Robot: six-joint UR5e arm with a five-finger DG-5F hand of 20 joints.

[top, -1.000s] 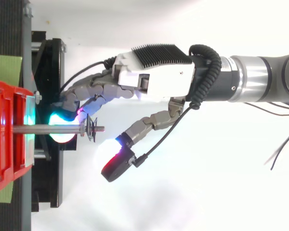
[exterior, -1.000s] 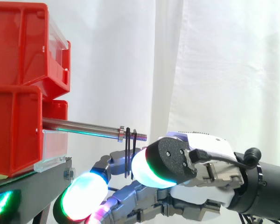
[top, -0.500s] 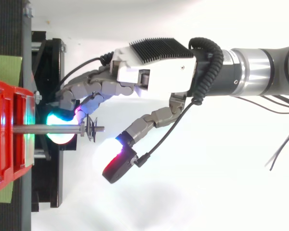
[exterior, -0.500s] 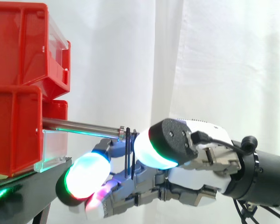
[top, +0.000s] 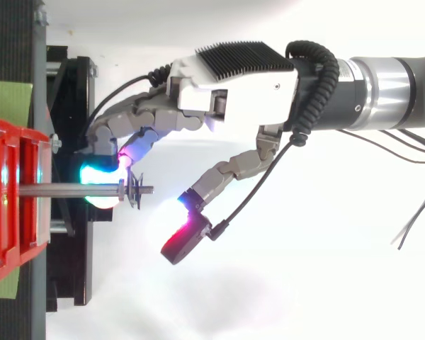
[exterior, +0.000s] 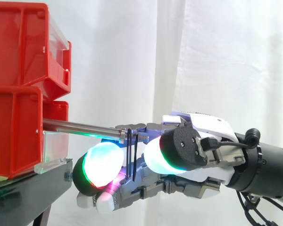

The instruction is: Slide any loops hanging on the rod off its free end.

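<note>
Loops hang near rod's free end | hand close around them | grip on loops: cannot tell

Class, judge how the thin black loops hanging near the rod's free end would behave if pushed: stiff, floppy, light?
The loops hang thin and straight below the rod, so probably light and apt to swing. They keep a narrow shape, perhaps fairly stiff. The rod's threaded tip might snag them.
</note>
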